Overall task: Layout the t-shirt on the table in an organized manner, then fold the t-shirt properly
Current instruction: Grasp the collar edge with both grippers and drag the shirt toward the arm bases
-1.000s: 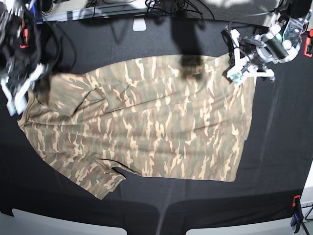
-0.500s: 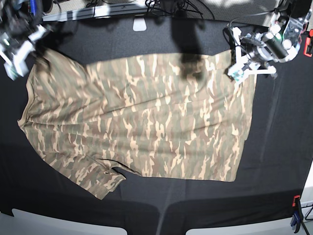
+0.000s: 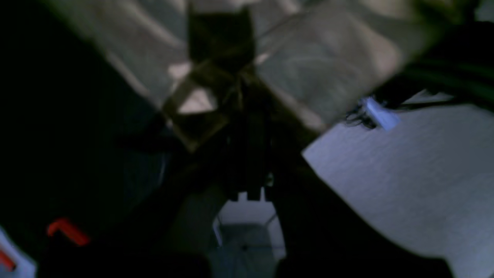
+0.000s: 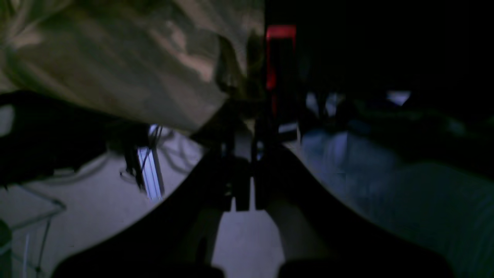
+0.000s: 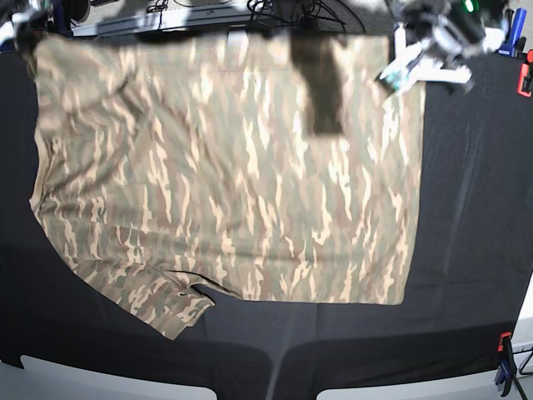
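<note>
At the far edge of the table (image 5: 475, 250), we have drawn the t-shirt (image 5: 233, 183) taut and much farther back than a second ago. Our left tool (image 5: 398, 73) and right tool (image 4: 247, 116) each pinch a far corner; layout is nearly flat.

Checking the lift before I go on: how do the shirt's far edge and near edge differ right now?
The t-shirt's far edge is pulled up and stretched between the left gripper and right gripper; its near edge lies slack on the table. The far edge runs fairly straight; the near edge is uneven, with a sleeve sticking out. Both show camouflage print.
</note>
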Motion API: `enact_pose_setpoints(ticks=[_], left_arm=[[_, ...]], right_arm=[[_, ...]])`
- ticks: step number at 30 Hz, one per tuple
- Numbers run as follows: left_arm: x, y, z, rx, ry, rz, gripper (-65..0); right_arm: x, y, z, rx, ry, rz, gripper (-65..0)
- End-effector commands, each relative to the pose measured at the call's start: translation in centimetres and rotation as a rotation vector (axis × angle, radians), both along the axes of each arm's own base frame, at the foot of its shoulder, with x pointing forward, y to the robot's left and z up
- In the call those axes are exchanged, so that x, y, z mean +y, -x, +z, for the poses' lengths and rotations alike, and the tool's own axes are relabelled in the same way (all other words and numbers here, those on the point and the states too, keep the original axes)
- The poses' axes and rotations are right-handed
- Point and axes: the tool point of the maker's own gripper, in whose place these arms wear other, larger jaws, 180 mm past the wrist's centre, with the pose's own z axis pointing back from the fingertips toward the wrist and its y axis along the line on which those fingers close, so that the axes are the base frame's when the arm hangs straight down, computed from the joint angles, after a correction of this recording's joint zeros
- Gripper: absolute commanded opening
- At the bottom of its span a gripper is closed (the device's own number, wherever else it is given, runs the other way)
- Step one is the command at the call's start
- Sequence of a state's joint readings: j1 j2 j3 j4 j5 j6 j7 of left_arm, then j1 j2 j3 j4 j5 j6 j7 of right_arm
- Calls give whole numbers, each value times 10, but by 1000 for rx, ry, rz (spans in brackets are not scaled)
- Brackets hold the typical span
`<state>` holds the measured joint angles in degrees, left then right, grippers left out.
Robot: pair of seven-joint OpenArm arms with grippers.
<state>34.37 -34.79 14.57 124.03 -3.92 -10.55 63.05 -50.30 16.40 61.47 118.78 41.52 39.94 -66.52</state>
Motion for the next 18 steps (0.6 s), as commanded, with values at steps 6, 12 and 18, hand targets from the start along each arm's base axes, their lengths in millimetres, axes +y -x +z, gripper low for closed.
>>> enact_pose_setpoints(ticks=[6,12,18], left_arm=[[18,21,0,-15,-100,-1,-650],[20,14,4,-62,-113,10,-650],[35,-12,23,-217,-220,10,-650]], right_arm=[[-3,26,4,80,24,11,-650],[3,10,14,20,41,54,-650],[24,-35,44,-177,72,169,-650]])
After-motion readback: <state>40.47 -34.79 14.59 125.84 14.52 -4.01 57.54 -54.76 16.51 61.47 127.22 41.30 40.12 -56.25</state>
